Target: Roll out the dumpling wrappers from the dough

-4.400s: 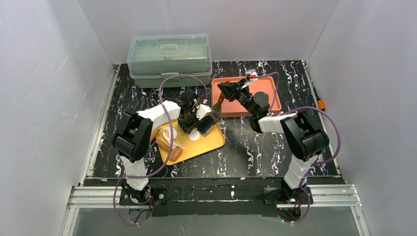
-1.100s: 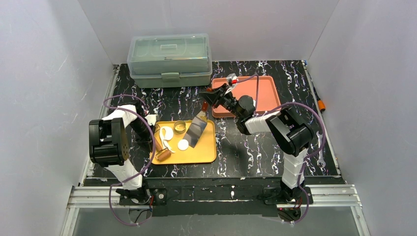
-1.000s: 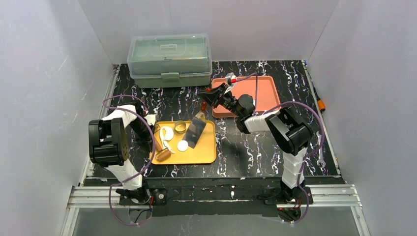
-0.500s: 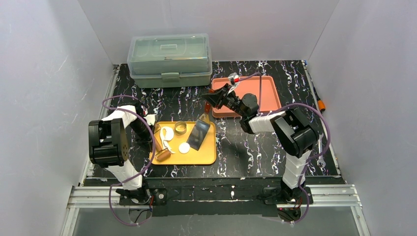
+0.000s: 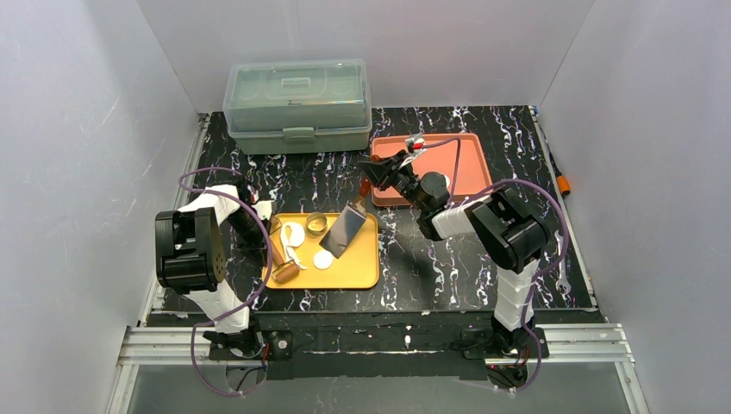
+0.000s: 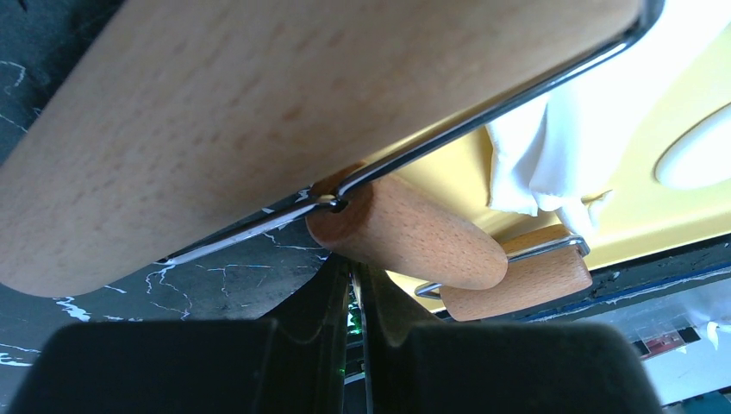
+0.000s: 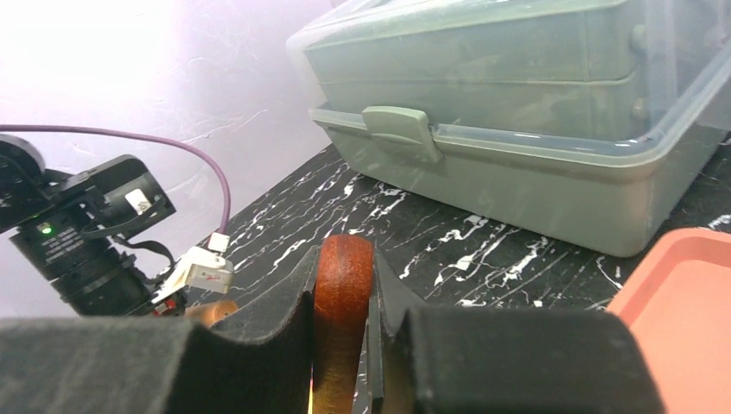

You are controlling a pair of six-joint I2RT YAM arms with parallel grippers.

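A yellow tray holds two round white dumpling wrappers, a ragged dough scrap, a metal ring and a wooden rolling pin. My right gripper is shut on the red-brown handle of a metal scraper. Its blade slants down onto the tray's right half, next to the nearer wrapper. My left gripper is shut with nothing in it, its tips just under the rolling pin's handle at the tray's left edge.
A clear lidded box stands at the back left. An orange tray lies at the back right, under my right forearm. White walls close in three sides. The left arm is folded by the left wall.
Over the last second the scraper blade shifted slightly right and back on the tray. The left arm, over the tray earlier, now rests at its left edge, and the tray lies squarer.
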